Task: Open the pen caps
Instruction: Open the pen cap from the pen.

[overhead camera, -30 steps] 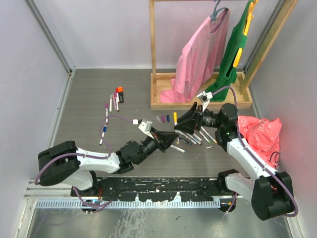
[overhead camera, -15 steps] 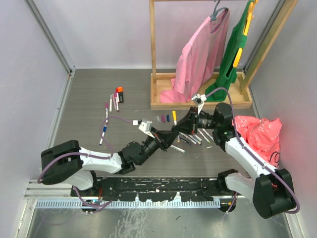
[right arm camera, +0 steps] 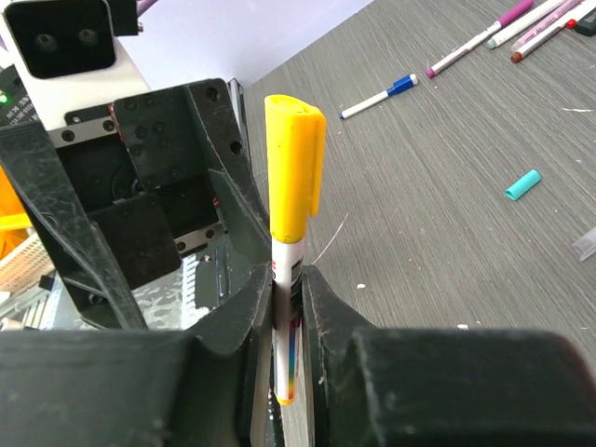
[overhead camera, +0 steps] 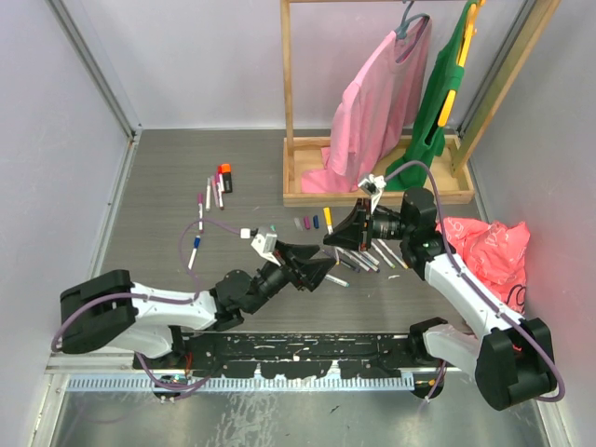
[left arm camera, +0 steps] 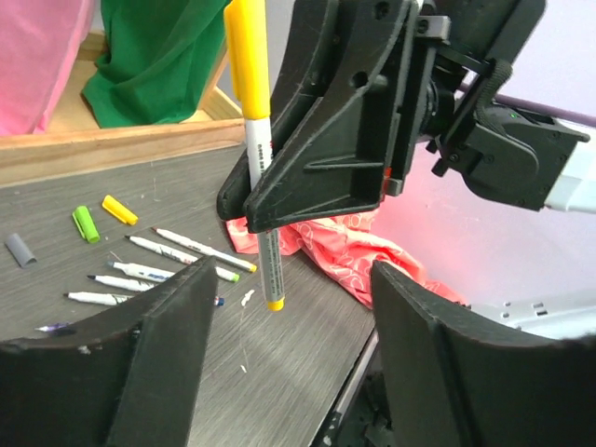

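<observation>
clamping a yellow-capped pen (right arm camera: 286, 272), right gripper (right arm camera: 284, 312) facing spread left gripper (left arm camera: 289, 289)

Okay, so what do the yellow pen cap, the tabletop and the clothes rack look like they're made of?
Yellow cap: probably moulded plastic, as it is smooth with a soft sheen and crisp edges.
Tabletop: dark grey and matte with fine straight grain lines, likely a wood-look laminate, though it could be real board.
Clothes rack: looks like pale unpainted wood, with light tan, square-cut posts.

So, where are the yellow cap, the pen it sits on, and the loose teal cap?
yellow cap (right arm camera: 293, 168), right wrist view, middle of cap.
yellow pen (left arm camera: 270, 265), left wrist view, lower grey barrel.
teal cap (right arm camera: 523, 183), right wrist view, its middle.
</observation>
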{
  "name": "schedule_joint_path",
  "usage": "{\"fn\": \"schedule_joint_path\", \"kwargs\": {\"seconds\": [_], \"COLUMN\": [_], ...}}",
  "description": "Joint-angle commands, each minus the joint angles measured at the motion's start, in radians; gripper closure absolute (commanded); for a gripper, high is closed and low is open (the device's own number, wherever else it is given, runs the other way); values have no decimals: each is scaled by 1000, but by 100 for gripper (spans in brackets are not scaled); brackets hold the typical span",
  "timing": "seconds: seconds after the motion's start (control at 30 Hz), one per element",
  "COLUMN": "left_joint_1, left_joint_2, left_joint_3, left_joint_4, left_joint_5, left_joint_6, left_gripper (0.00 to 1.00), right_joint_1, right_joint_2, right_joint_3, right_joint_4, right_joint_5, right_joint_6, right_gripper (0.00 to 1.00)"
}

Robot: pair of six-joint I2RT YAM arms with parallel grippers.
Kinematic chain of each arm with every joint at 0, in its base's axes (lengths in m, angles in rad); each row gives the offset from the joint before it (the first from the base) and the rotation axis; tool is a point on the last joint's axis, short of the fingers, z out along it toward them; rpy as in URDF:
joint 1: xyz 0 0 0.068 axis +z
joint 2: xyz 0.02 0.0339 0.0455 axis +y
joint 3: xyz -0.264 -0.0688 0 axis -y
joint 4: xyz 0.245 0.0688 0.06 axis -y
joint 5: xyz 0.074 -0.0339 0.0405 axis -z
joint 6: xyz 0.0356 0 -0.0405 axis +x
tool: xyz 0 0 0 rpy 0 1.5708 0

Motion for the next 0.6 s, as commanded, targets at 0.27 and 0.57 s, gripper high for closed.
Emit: {"fn": "schedule_joint_path", "kwargs": {"seconds": [0.27, 0.57], "left_joint_1": [168, 237], "left_joint_2": [-307, -381], "left_joint_3": [14, 125], "left_joint_4": [-279, -483], "left_joint_5": [236, 243], "left_joint_6": [-45, -100], "left_gripper": [2, 2], "right_joint_1": [0, 0], "right_joint_2": [24, 35], "right_joint_3": [129, 143], "right_joint_4": [-246, -307], "right_joint_5": [-13, -12], "right_joint_6": [-226, -285], "right_gripper": [99, 99]}}
